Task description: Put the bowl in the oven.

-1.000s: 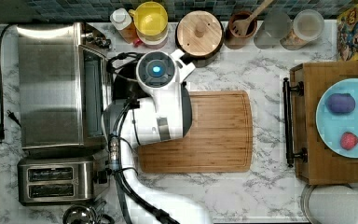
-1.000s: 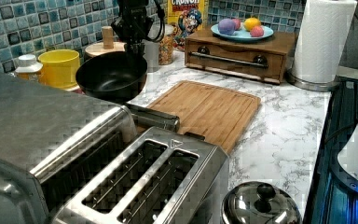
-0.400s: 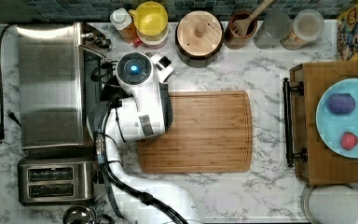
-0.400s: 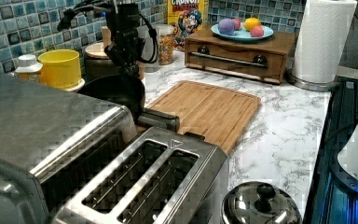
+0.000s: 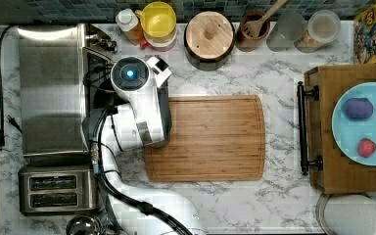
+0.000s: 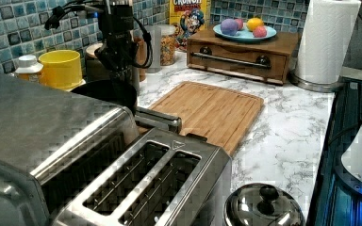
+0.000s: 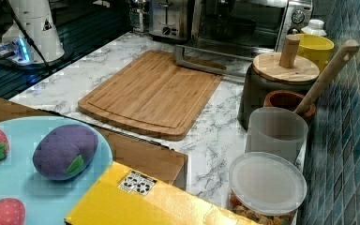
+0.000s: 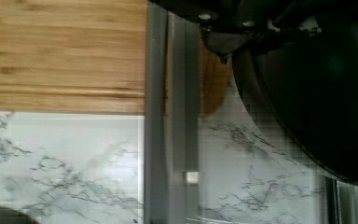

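Over oven (image 6: 42,136) door – tool (image 6: 122,77) clamped on bowl (image 6: 106,92), wrist view – bowl's dark wall.

Your arm (image 5: 137,105) has swung across the top view toward its left, off the cutting board (image 5: 210,138) and over to the oven (image 5: 54,88). In the left view the bowl (image 6: 107,92) has come down and back with it: a second ago it hung high and clear of the oven, now it sits low behind the oven's top edge, above the open door (image 6: 158,120), partly hidden.
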